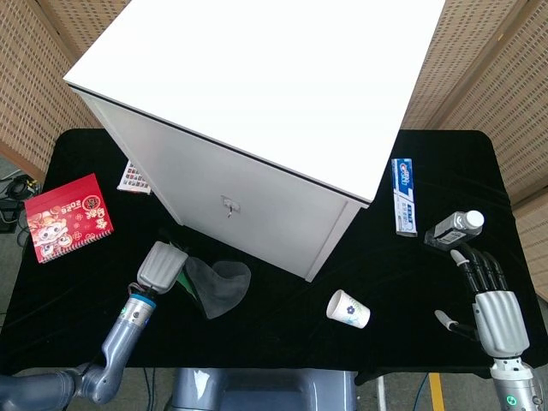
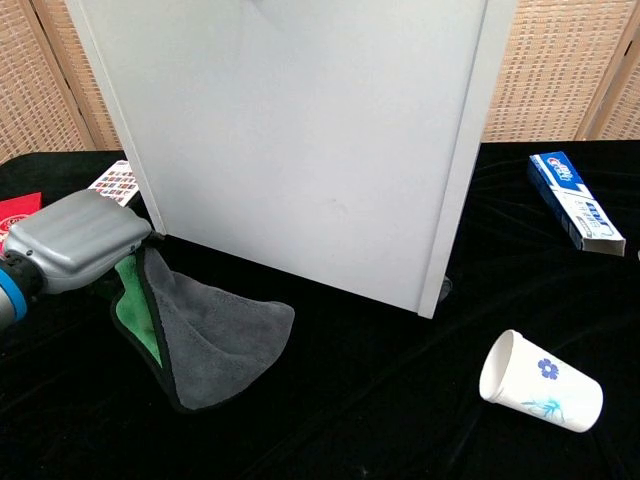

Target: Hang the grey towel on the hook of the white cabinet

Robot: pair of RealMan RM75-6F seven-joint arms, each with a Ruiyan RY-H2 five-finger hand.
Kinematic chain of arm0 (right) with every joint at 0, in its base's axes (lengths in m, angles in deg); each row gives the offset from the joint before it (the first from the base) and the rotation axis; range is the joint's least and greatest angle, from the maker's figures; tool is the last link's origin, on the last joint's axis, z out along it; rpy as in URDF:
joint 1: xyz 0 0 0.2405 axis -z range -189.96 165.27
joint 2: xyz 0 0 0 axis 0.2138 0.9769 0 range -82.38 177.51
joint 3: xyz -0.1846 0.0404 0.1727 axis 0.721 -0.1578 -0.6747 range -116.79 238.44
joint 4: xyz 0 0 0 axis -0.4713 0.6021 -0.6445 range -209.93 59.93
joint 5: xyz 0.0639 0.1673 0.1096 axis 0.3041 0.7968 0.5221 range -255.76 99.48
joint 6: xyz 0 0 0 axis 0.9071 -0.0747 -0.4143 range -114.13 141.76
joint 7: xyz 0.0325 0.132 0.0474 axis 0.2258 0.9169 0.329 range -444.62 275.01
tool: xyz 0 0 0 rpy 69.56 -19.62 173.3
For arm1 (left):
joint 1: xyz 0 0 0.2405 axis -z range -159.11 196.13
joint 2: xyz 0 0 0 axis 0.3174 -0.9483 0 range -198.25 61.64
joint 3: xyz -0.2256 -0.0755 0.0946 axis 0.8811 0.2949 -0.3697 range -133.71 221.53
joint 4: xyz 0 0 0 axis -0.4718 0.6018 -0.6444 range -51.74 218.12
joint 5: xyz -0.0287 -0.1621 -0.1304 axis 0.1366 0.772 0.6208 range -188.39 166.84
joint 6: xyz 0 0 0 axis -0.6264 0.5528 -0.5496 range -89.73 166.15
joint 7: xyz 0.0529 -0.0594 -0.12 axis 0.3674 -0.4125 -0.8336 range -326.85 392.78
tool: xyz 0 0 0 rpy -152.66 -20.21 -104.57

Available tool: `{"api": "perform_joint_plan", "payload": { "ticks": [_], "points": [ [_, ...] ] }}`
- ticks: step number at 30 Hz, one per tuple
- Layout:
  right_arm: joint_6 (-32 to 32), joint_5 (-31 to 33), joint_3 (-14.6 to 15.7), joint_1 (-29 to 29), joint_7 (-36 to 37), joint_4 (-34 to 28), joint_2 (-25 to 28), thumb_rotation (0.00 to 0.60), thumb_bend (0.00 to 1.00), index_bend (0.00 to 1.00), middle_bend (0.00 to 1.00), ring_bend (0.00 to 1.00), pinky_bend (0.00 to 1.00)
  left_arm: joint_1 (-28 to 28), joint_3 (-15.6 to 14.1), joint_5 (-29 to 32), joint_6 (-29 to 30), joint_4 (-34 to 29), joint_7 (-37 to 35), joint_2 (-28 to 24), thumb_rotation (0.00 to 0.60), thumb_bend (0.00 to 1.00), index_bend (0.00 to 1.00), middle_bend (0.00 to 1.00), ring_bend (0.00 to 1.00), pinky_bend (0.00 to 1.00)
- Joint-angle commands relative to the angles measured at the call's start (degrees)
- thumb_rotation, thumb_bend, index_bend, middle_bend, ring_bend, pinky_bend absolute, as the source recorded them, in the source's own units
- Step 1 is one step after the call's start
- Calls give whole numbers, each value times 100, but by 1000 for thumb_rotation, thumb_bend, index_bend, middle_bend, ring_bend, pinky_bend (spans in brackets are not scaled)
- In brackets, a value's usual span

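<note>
Overhead first: left hand point(image 1: 163, 267) grips one edge of the grey towel point(image 1: 221, 286), fingers clamped on the cloth and hidden beneath it; the far end of the towel rests on the black table point(image 1: 282, 330), just before the white cabinet point(image 1: 257, 111). Small hook point(image 1: 229, 205) on the cabinet front, above the towel. Right hand point(image 1: 492, 300) lies flat, fingers apart, near a bottle point(image 1: 455, 228). Paper cup point(image 1: 348, 309) on its side.

Chest camera: left hand point(image 2: 75, 242) holds the towel point(image 2: 215, 345) raised at one end, green underside showing. Cup point(image 2: 538, 382) lower right.
</note>
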Motion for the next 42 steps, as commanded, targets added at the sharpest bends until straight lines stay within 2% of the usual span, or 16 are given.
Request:
{"api": "perform_joint_plan", "payload": {
  "ticks": [1,8,12,15,19,25,32,42],
  "points": [
    [-13,-9,5,6,-5,-9,0,600,150,0,0,0,0,1,-215,-731,387,-368,-37,-373,600,663,723,791,753,653],
    [-76,-17,-10,27,38,-29,23,600,150,0,0,0,0,109,-397,-1910,810,-798,160,-865,600,663,758,791,753,653],
    [-99,-21,-16,34,79,-37,38,600,150,0,0,0,0,115,-371,-2353,1005,-1259,439,-1183,600,663,762,792,753,653],
    [-101,-32,-9,36,92,-47,50,600,150,0,0,0,0,91,-275,-2304,941,-1728,683,-1403,600,663,763,792,753,653],
    [-115,-45,-5,43,79,-56,48,600,150,0,0,0,0,188,-8,-2531,907,-2339,1070,-1661,600,662,763,792,753,653],
    [-116,-50,-7,42,76,-59,45,600,150,0,0,0,0,333,364,-2532,692,-2721,1379,-1636,600,661,765,792,753,653],
    [-146,-20,-32,53,166,-69,82,600,150,0,0,0,0,527,610,-2383,294,-2756,1716,-1390,600,661,766,792,753,653],
    [-162,-20,-45,54,244,-68,106,600,150,0,0,0,0,458,606,-2664,361,-2772,1816,-1206,600,660,766,792,753,653]
  ]
}}
